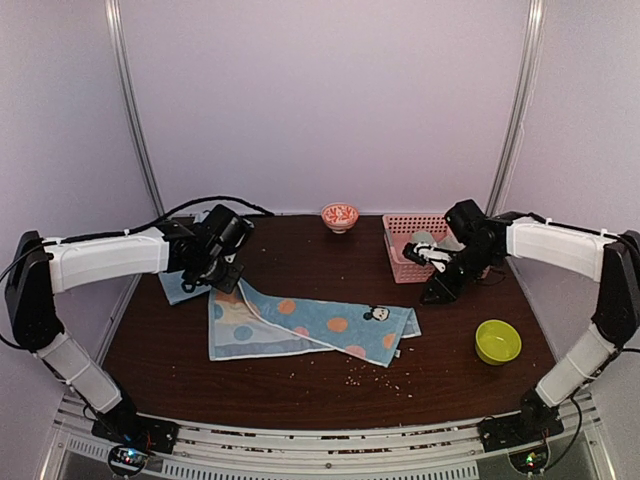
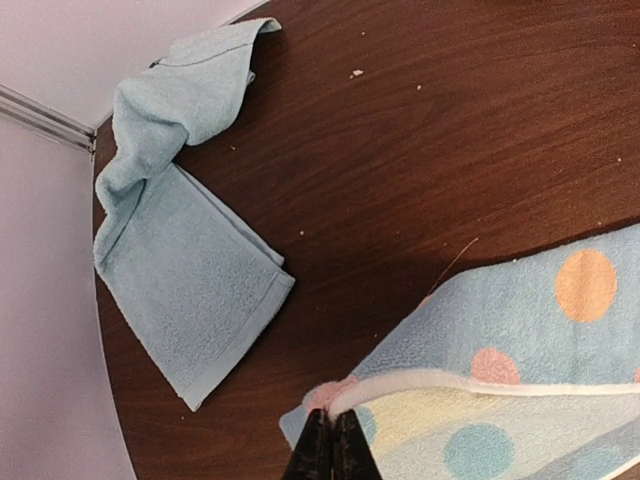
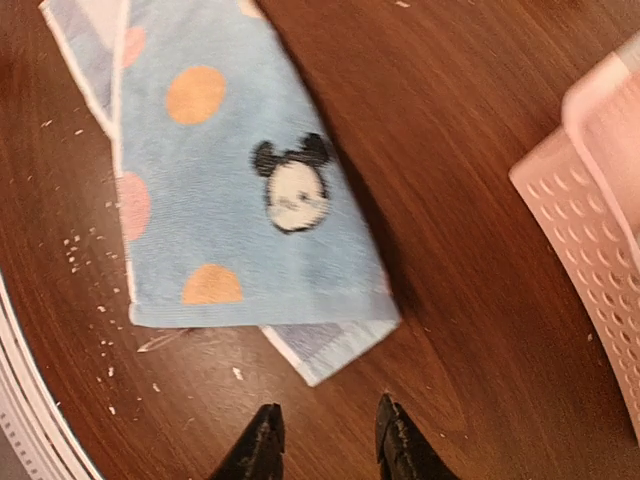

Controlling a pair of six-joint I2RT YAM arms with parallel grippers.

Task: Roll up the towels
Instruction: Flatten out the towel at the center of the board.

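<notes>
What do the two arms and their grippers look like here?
Both match: the left arm and right arm have white shells on the long links, black joints and bases. A black cable loops off the left arm. The left gripper and right gripper have black, tapered fingers. No sleeves or readable markings show.

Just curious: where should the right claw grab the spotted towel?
Probably the short right end of the spotted towel, approached from the right: that edge lies flat and free ahead of the open right gripper, while the left gripper pinches the far corner.
</notes>
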